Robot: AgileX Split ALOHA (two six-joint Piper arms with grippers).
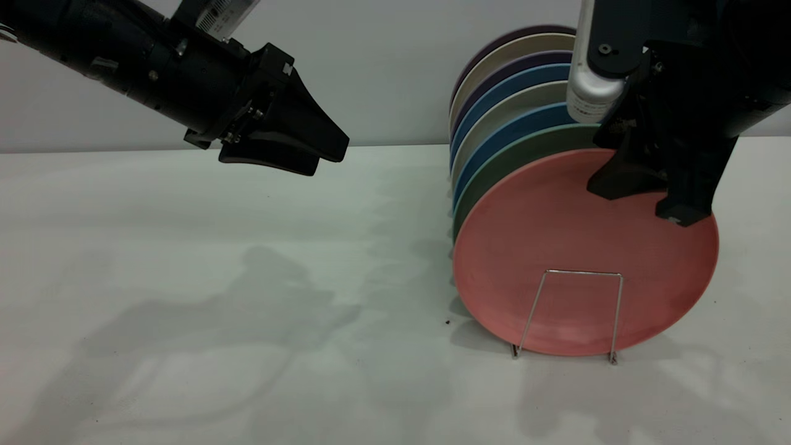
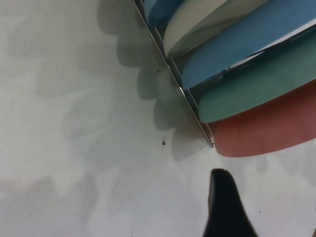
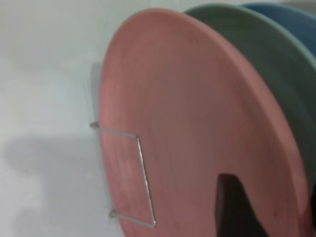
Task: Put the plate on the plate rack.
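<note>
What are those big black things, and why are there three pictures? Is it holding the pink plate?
Those black things are two robot arms at a white table. Each ends in a tool for grabbing. The big picture comes from a camera facing the arms. The other two come from little cameras on each arm's wrist, so they look down past the tools.

On the table stands a thin wire plate rack full of plates standing on edge. The pink plate is at the front, with a green plate behind it and blue ones farther back.

The right tool is at the pink plate's top edge, one finger in front of it. It is not squeezing. The left tool hangs in the air, away from the plates, holding nothing.
</note>
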